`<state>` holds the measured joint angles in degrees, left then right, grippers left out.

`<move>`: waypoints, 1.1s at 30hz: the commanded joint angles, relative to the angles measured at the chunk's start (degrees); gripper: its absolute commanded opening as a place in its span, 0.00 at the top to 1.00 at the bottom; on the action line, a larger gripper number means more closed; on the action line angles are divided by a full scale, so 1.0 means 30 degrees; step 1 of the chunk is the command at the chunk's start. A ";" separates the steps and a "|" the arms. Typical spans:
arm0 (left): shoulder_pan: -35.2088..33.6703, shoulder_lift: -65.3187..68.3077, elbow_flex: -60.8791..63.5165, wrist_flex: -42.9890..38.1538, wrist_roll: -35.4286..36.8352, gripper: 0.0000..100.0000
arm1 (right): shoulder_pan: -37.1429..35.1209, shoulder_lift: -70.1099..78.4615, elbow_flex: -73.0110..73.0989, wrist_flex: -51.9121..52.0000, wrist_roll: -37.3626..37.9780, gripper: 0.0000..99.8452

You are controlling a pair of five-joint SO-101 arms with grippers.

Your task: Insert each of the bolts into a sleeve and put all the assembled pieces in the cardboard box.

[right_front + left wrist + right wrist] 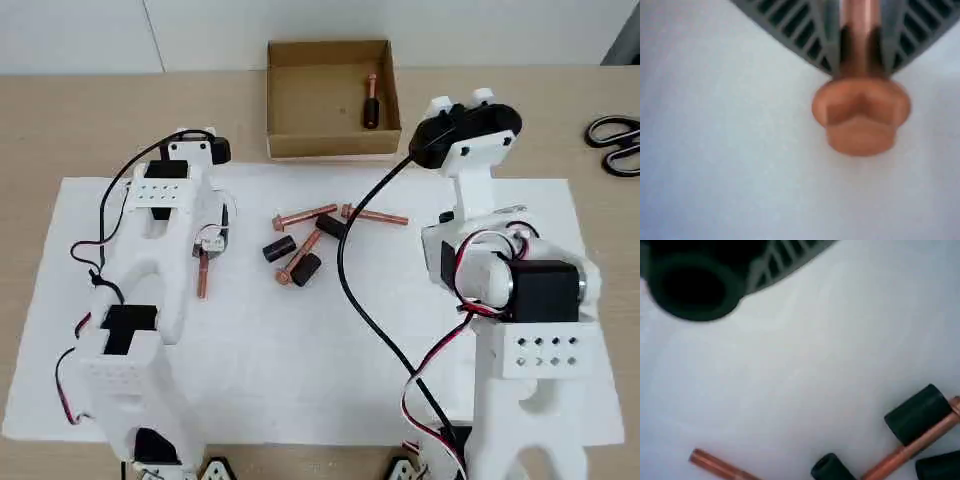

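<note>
A light wood bench (60, 110) is carrying everything here, with a white sheet (300, 380) lying over most of it and a plain white wall (200, 20) running behind. Black scissors (615, 140) are sitting on the bare wood out at the right edge, well apart from the rest.

The box (330, 147) is sitting just past the sheet's far edge. It's holding one assembled piece (371, 103), a bolt stuck in a sleeve, lying near its right wall.

Counting the loose stuff in the middle of the sheet, three bolts are lying there: one bolt (305, 216), a second bolt (375, 215) and a third bolt (300, 257). Three black sleeves are mixed in with them: a sleeve (279, 248), another sleeve (330, 226) and a last sleeve (306, 268).

The left pincer (207, 243) is pinching a fourth bolt (860, 117) by the shank, its head sticking out past the grey fingers (790, 30). The right pincer (447, 222) is gripping a fourth sleeve (695, 287) over the sheet's right side. That's making five bolts and five sleeves in total.
</note>
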<state>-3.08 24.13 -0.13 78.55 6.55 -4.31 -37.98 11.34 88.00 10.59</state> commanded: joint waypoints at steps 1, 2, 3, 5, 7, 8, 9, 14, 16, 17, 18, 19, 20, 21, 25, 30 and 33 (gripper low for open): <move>-0.0059 0.0176 0.0044 -0.0410 -0.0147 0.99 | 0.0015 -0.0542 -0.0088 -0.0190 -0.0176 1.00; -0.0059 0.0176 0.0044 -0.0410 -0.0147 0.98 | 0.0015 -0.0542 -0.0088 -0.0161 -0.0176 1.00; -0.0059 0.0176 0.0044 -0.0410 -0.0147 0.96 | 0.0015 -0.0542 -0.0088 -0.0132 -0.0176 1.00; -0.0059 0.0176 0.0044 -0.0410 -0.0147 0.93 | 0.0015 -0.0542 -0.0088 0.0015 -0.0176 1.00; -0.0059 0.0147 0.0044 -0.0440 -0.0147 0.93 | 0.0015 -0.0542 -0.0088 0.0073 -0.0176 1.00; -0.0059 0.0147 0.0044 -0.0440 -0.0147 0.93 | 0.0015 -0.0542 -0.0088 0.0073 -0.0176 1.00; -0.0059 0.0147 0.0044 -0.0440 -0.0147 0.93 | 0.0015 -0.0542 -0.0088 0.0073 -0.0176 1.00; -0.0059 0.0147 -0.0015 -0.0557 -0.0147 0.93 | -0.0015 -0.0542 -0.0088 0.0073 -0.0176 1.00; -0.0117 0.0147 -0.0073 -0.0821 -0.0117 0.93 | -0.0044 -0.0542 -0.0088 0.0044 -0.0176 1.00; -0.0117 0.0147 -0.0073 -0.0879 -0.0117 0.93 | -0.0073 -0.0542 -0.0088 0.0044 -0.0176 1.00; -0.0088 0.0147 -0.0103 -0.0879 -0.0117 0.93 | -0.0073 -0.0542 -0.0088 0.0044 -0.0176 1.00; -0.0059 0.0147 -0.0103 -0.0879 -0.0117 0.93 | -0.0073 -0.0542 -0.0088 0.0044 -0.0176 1.00; -0.0059 0.0176 -0.0103 -0.0879 -0.0117 0.93 | -0.0073 -0.0542 -0.0088 0.0044 -0.0176 1.00; -0.0088 0.0205 -0.0103 -0.0908 -0.0117 0.93 | -0.0073 -0.0542 -0.0088 0.0044 -0.0176 1.00; -0.0088 0.0293 -0.0015 -0.1143 -0.0117 0.93 | -0.0073 -0.0542 -0.0088 0.0044 -0.0205 1.00; -0.0088 0.0176 -0.0044 -0.1143 -0.0088 1.00 | -0.0073 -0.0542 -0.0088 0.0044 -0.0205 1.00; -0.0088 0.0117 -0.0161 -0.0996 -0.0088 0.99 | -0.0073 -0.0542 -0.0088 0.0015 -0.0205 1.00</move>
<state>-3.16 24.92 -0.04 77.05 6.55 -4.31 -37.98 11.34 88.00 10.59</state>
